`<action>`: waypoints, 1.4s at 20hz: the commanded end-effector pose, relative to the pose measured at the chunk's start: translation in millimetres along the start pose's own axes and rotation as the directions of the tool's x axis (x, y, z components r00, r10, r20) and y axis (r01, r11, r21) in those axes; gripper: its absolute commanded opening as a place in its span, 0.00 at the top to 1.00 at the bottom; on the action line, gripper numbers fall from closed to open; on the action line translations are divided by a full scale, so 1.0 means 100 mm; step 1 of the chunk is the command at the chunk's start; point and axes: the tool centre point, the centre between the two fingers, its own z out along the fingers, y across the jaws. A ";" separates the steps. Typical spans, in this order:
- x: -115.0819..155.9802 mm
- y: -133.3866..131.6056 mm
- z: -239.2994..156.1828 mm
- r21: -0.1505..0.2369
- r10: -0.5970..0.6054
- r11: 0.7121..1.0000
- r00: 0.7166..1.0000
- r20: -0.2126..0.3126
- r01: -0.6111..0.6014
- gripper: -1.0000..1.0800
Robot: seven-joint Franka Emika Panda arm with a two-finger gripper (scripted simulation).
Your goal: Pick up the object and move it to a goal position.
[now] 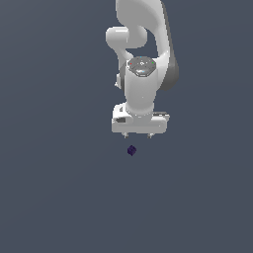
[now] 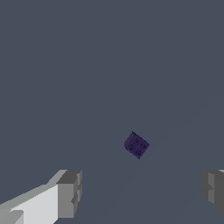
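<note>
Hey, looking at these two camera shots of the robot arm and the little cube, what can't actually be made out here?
- Exterior view: the cube is too small to show any surface detail.
- Exterior view: the arm is cut off by the top edge, so its base is unseen.
- Exterior view: the fingers of the gripper barely show below its body.
- Wrist view: both fingers are cut by the frame edges.
- No goal marker shows in either view.

The tiny dark purple-blue cube (image 1: 131, 150) (image 2: 136, 145) lies alone, turned corner-on, with small round dimples.
</note>
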 end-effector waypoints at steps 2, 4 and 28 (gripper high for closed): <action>-0.01 0.01 0.08 -0.001 0.049 0.999 0.999 0.002 -0.049 0.04; -0.01 0.02 0.14 -0.002 0.086 0.996 0.996 0.004 -0.086 0.04; -0.14 0.23 0.97 -0.041 0.573 0.819 0.820 -0.003 -0.572 0.04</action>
